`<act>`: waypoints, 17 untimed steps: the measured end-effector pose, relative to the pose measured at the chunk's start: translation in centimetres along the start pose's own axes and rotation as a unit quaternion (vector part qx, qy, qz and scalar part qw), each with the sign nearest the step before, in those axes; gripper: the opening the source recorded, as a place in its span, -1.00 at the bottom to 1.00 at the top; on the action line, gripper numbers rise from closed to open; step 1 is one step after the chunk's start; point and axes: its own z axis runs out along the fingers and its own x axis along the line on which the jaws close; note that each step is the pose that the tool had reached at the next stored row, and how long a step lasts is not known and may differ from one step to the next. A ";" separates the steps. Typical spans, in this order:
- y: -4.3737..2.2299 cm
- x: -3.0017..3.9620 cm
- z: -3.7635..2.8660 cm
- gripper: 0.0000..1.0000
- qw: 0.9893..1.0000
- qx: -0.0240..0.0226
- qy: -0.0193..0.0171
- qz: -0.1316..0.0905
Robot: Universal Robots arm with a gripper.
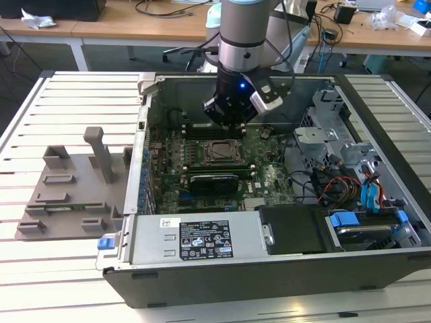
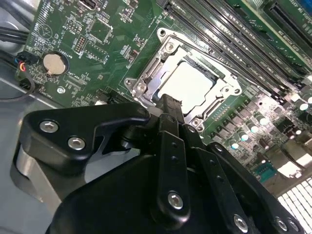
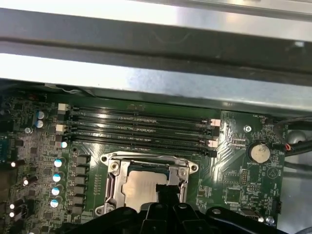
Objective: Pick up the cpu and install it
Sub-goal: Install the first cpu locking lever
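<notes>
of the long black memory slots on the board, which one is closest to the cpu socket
The memory slot right alongside the socket frame, last of the parallel row; the others lie farther off toward the case wall. The cpu sits in that socket.

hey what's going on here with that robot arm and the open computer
A robot arm has its end effector lowered into an open computer case, just above the motherboard's processor socket. The cpu lies flat inside the socket frame, its pale metal top visible in both wrist views. The end effector's dark fingers reach over the socket's near edge. Beside the case, at the exterior view's left, a grey plastic tray sits on the table.
</notes>
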 end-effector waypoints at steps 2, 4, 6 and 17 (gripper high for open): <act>0.00 0.00 -0.33 -0.79 1.000 0.000 0.000 0.000; 0.00 -0.01 -0.80 -0.79 1.000 0.001 0.000 0.000; 0.00 -0.01 -1.24 -0.79 1.000 0.001 0.000 0.000; -0.01 -0.03 -3.22 -0.79 1.000 0.003 0.000 0.000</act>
